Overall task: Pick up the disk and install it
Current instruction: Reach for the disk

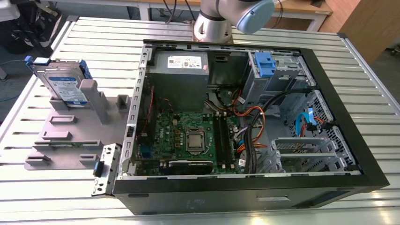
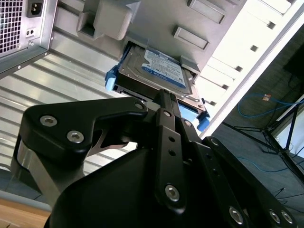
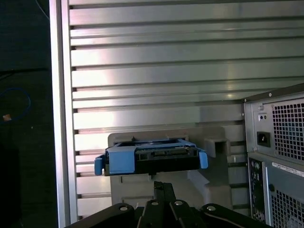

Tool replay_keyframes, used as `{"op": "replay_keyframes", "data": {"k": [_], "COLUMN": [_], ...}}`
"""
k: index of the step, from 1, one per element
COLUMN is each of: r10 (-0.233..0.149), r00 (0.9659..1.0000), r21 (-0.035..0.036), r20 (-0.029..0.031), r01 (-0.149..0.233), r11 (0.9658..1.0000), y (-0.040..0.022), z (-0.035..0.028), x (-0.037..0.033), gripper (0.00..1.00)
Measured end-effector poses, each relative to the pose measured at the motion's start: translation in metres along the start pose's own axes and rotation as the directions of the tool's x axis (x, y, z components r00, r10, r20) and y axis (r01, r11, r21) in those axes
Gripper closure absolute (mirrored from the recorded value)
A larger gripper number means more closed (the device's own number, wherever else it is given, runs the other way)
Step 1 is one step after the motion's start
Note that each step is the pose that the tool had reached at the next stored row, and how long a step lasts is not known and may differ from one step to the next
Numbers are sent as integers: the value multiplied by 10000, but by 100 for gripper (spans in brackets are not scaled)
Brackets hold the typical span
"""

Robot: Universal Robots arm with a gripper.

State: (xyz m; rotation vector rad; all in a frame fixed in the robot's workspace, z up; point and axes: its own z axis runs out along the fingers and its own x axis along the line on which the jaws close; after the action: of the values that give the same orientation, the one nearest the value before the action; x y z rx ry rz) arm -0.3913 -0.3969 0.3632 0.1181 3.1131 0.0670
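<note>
Slatted metal table point(image 1: 362, 61): the disk point(image 1: 65, 89) sits in a grey stand point(image 1: 62, 140), the exterior view's upper left; gripper point(image 2: 164, 95) clenched, empty.

Slatted metal table point(image 1: 368, 89); wooden bench point(image 1: 300, 6) behind; dark grey floor point(image 2: 247, 152) beyond.

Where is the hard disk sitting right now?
In the exterior view the disk is propped in the grey stand on the exterior view's left, just outside the open computer case.
</note>
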Motion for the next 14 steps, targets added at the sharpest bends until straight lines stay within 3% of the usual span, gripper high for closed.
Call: {"op": "replay_keyframes", "data": {"k": [14], "r10": [-2], "r00": [10000], "r21": [6], "r20": [-6], "r01": [2], "r11": [10000], "y": [67], "z": [113], "x": [10], "gripper": [89]}}
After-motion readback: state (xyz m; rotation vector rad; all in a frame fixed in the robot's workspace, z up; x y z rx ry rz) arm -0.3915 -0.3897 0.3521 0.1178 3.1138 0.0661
